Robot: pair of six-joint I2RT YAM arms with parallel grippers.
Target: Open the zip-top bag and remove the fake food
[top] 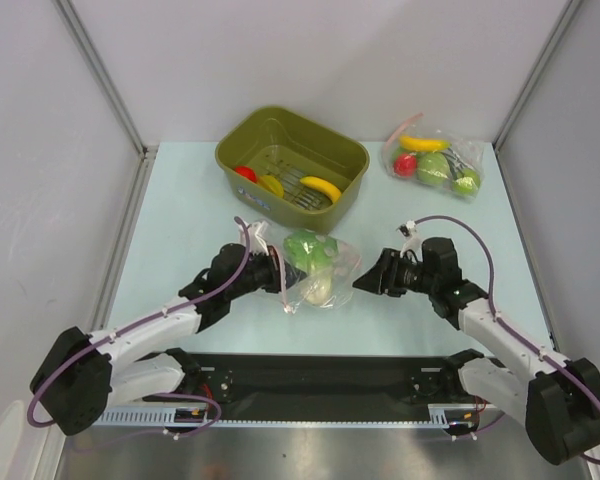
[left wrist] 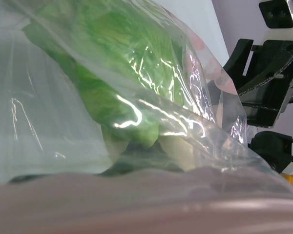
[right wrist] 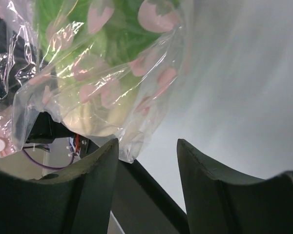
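The zip-top bag (top: 325,268) is in the middle of the table, with the pale green leafy cabbage (top: 308,250) inside it. My left gripper (top: 278,272) is shut on the bag's left side. In the left wrist view, crinkled plastic (left wrist: 49,122) and the cabbage (left wrist: 117,63) hide its fingers. My right gripper (top: 362,281) stands open just right of the bag. In the right wrist view (right wrist: 147,144), the bag's lower corner (right wrist: 129,151) hangs beside the left fingertip, not pinched. A banana (top: 321,189), a red fruit (top: 245,173) and a small yellow piece (top: 271,184) lie in the olive bin (top: 352,163).
A second clear bag (top: 435,160) holding a banana, a red fruit and bright green fruits lies at the back right. The olive bin stands at the back centre. Grey walls close in the table on both sides. A black rail (top: 320,375) runs between the arm bases.
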